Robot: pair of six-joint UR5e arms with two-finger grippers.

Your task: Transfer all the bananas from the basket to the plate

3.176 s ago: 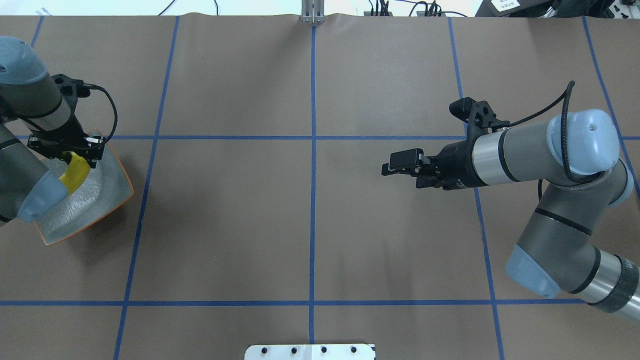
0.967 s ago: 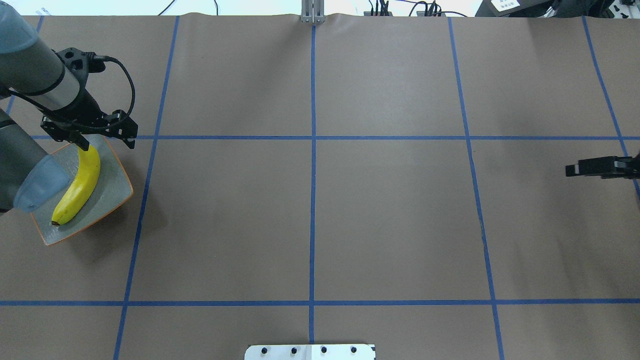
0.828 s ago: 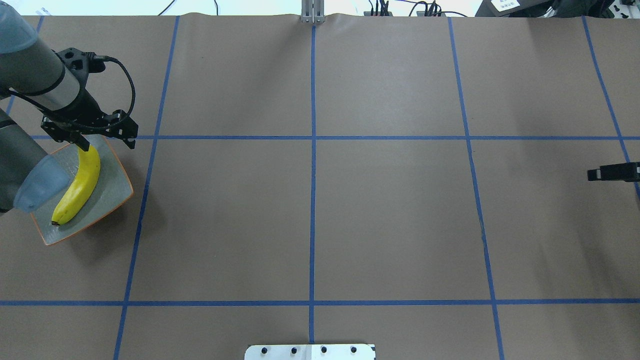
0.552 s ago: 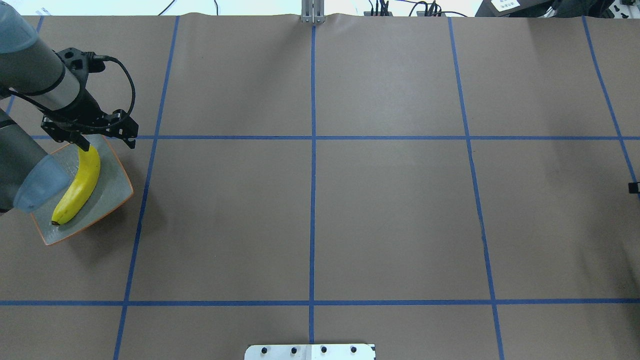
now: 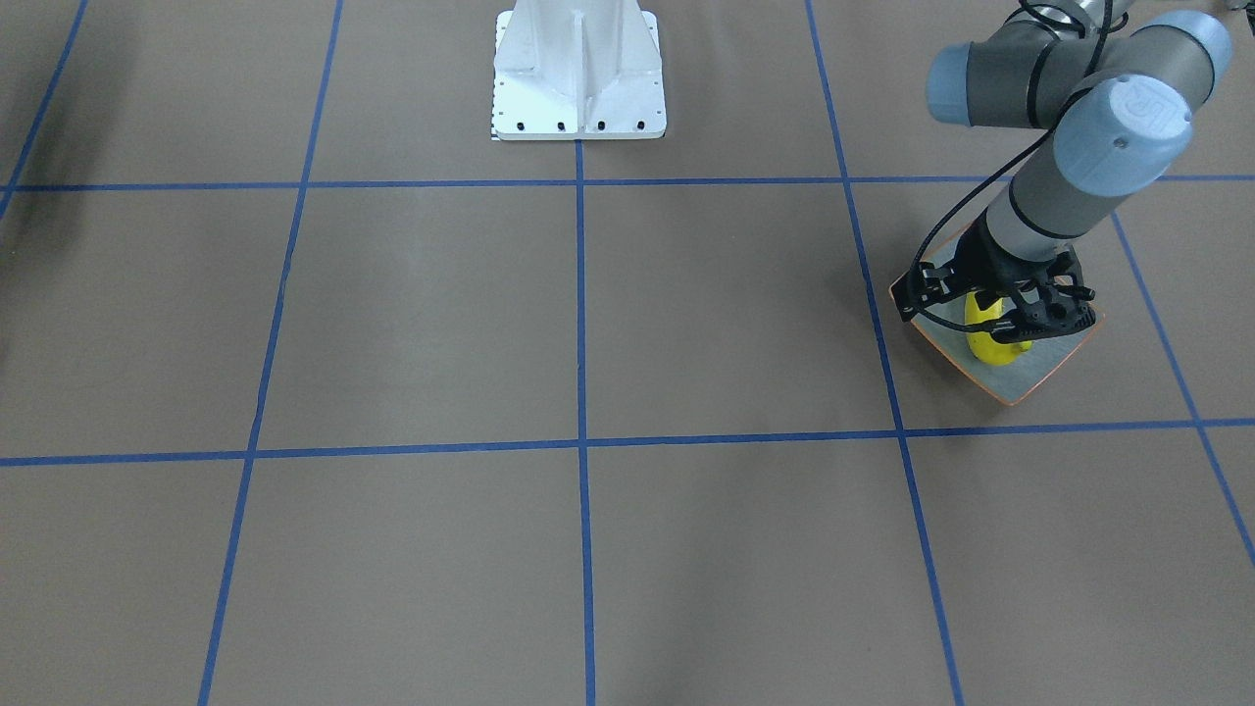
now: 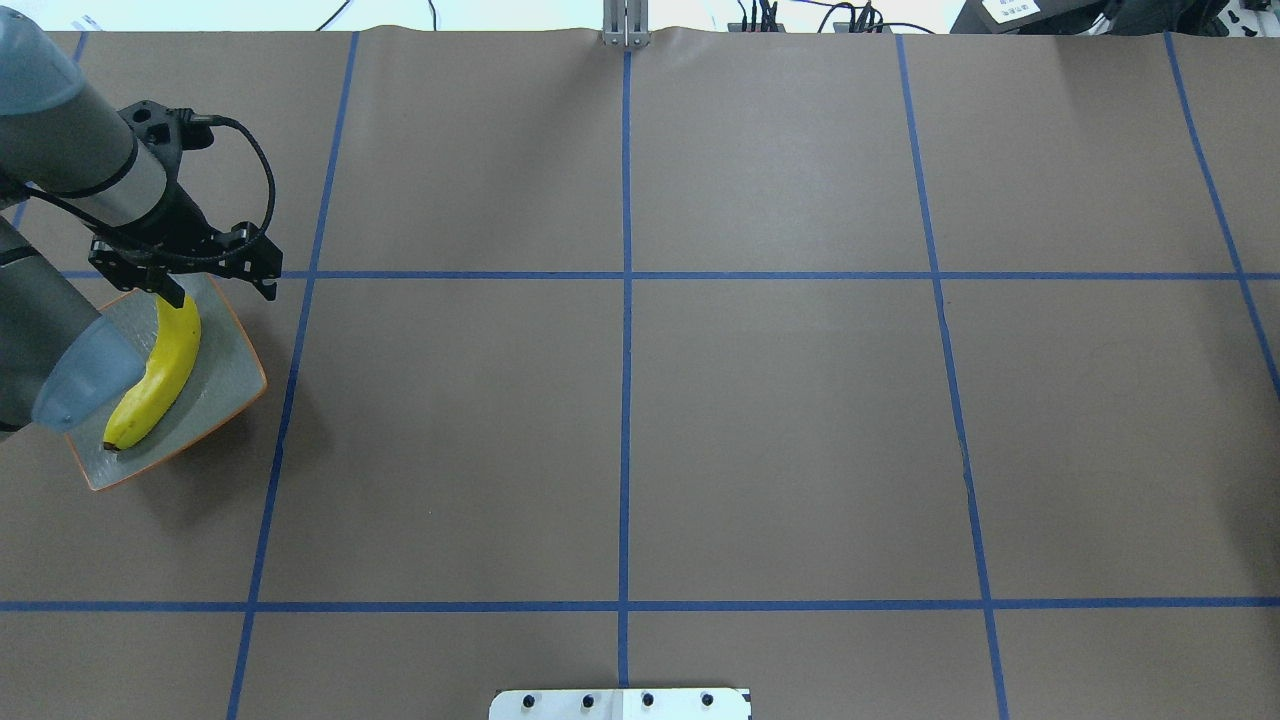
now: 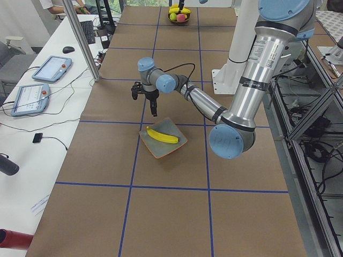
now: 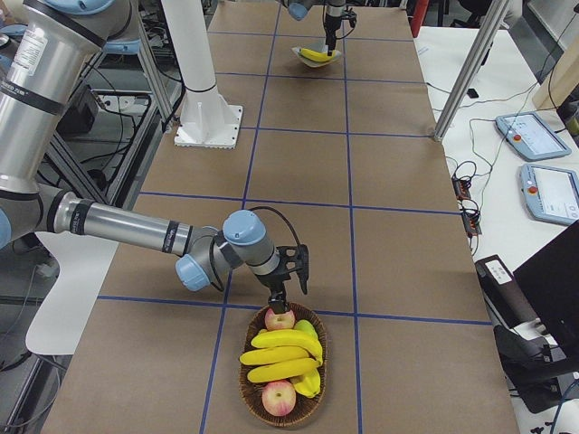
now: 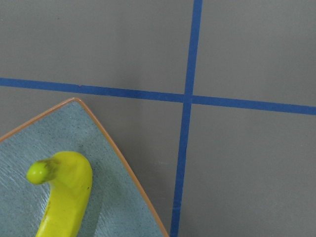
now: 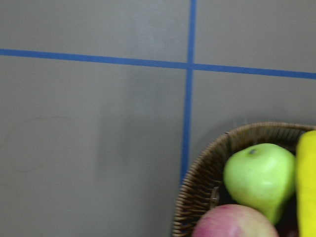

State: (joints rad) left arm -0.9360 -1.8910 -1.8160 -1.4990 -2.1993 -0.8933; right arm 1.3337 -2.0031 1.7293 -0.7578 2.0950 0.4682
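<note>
One yellow banana (image 6: 155,375) lies on the square grey-green plate (image 6: 228,375) with an orange rim at the table's left. It also shows in the left wrist view (image 9: 64,197). My left gripper (image 6: 220,292) hangs open and empty above the plate's far corner, over the banana's stem end. Three more bananas (image 8: 279,354) lie in a wicker basket (image 8: 249,391) at the right end. My right gripper (image 8: 282,291) hovers over the basket's far rim. It shows in the exterior right and left views, and it is open.
The basket also holds a green apple (image 10: 259,177) and a red apple (image 10: 237,222). The robot's white base plate (image 5: 578,69) stands at the table's middle edge. Blue tape lines cross the brown table.
My left gripper has let go of the banana, which now lies on the plate, and has risen to the far corner. My right arm has drawn back to the right, out of the overhead view.
</note>
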